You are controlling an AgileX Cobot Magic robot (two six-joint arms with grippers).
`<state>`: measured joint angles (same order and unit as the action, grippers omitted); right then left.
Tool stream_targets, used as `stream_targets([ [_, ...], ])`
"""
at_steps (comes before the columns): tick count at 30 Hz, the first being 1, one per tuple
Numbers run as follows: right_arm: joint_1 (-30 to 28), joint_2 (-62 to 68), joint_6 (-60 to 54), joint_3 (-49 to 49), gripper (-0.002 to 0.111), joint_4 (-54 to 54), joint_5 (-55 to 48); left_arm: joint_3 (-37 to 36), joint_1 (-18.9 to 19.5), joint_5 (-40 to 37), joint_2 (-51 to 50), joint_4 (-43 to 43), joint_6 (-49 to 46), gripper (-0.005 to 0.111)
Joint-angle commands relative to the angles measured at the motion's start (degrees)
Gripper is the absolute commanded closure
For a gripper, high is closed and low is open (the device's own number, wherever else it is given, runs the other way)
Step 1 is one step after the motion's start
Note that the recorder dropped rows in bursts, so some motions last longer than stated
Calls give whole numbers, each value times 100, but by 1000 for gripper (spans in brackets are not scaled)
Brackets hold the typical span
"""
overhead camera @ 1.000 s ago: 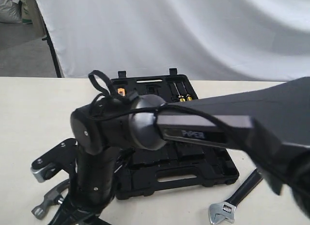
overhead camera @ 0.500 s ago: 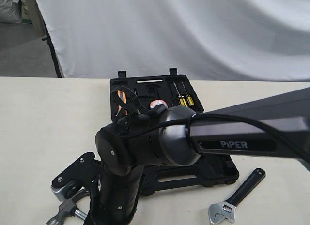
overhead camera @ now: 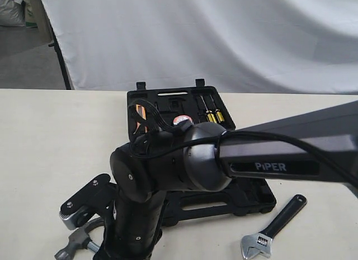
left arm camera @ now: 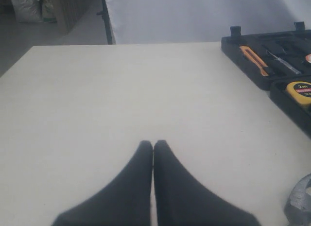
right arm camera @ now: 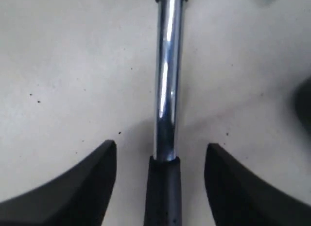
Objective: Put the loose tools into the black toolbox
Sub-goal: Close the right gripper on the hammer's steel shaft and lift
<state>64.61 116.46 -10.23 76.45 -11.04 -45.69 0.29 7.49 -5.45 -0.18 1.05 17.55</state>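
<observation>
1. Check the right claw [right arm camera: 160,147]: you see its fingers spread wide, one on each side of the hammer [right arm camera: 166,80], clear of its shaft.
2. Check the left claw [left arm camera: 153,147]: pressed closed over the counter [left arm camera: 97,99], holding nothing.
3. Locate the wrench [overhead camera: 272,228] on the counter, beside the open toolbox [overhead camera: 254,197].

The right arm [overhead camera: 291,154] is glossy black with rounded joint housings [overhead camera: 201,159]; white "PiPER" lettering [overhead camera: 271,166] sits well behind the right claw [right arm camera: 160,149]. A black cable [overhead camera: 146,117] loops over the joints, and pale screws [overhead camera: 130,176] dot the casing. The left claw [left arm camera: 153,144] has matte black, tapering fingers [left arm camera: 121,197].
</observation>
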Motion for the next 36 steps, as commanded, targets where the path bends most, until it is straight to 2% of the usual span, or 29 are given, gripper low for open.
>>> stream_targets([
  [1, 8, -29, 32, 232, 49, 67, 246, 15, 145, 41, 18, 25, 27, 106],
  [6, 8, 25, -74, 734, 50, 67, 719, 15, 145, 41, 18, 25, 27, 106],
  [11, 8, 331, -112, 935, 50, 67, 729, 15, 145, 41, 18, 25, 27, 106],
  [17, 19, 873, -377, 947, 50, 52, 772, 15, 145, 41, 18, 25, 27, 106],
  [30, 19, 874, -460, 947, 50, 42, 772, 15, 145, 41, 18, 25, 27, 106],
  [31, 19, 874, -460, 947, 52, 42, 772, 15, 145, 41, 18, 25, 27, 106],
  [36, 19, 874, -460, 947, 79, 42, 772, 15, 145, 41, 18, 25, 27, 106],
])
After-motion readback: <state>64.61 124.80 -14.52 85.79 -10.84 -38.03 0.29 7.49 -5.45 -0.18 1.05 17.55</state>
